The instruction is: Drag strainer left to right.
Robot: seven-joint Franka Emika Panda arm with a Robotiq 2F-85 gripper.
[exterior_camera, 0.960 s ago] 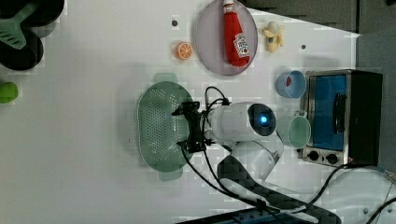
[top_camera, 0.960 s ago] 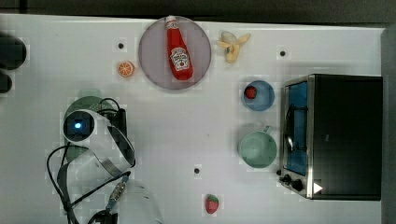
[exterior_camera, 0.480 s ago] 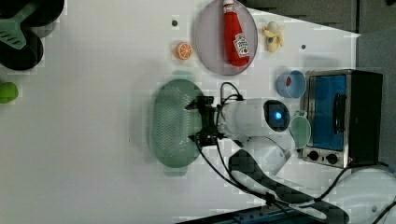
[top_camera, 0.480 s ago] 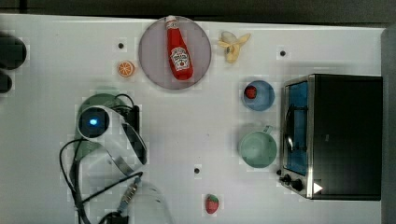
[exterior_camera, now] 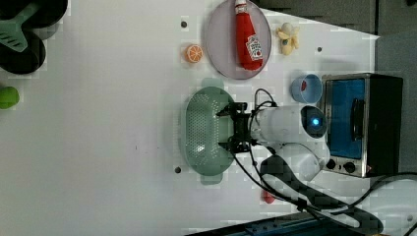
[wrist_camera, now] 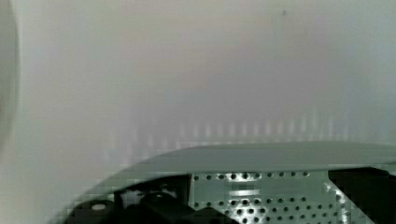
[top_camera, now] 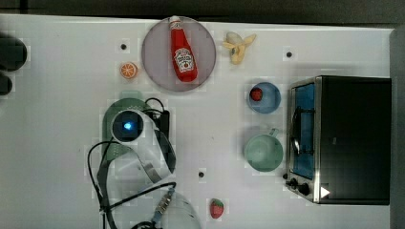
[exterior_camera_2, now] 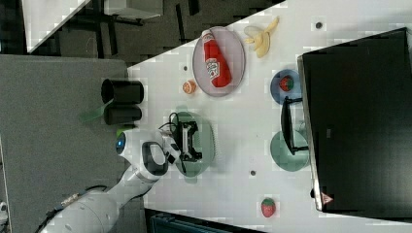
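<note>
One arm works this white table (top_camera: 62,143), its pincer, the gripper (exterior_camera: 235,128), lowered into the strainer (exterior_camera: 201,130) with the two fingers spread wide, one toward each end of the oval, pinching nothing. In the wrist view the perforated floor of the strainer (wrist_camera: 261,196) lies between the dark fingertips, and its wide rim curves against the bare table beyond.

Nearest the arm's base in the top view, a strawberry (top_camera: 217,208) lies alone by the table's front edge. Next comes the strainer (top_camera: 125,102), left of centre in the top view and largely covered by the white wrist; only a strip of pale green rim peeks out on the far side. At the top view's right, level with it, sits a green cup (top_camera: 263,151) with a handle, just beside the toaster oven (top_camera: 351,138). Slightly farther is a blue bowl (top_camera: 264,98) holding a small red fruit.

Farther still, an orange slice (top_camera: 128,70) lies near the grey plate (top_camera: 157,52), and on that plate a ketchup bottle (top_camera: 182,52) lies flat, cap pointing away. A banana (top_camera: 237,46) rests to the plate's right in the top view. Black cups (exterior_camera_2: 121,102) stand at the table's far left corner.
</note>
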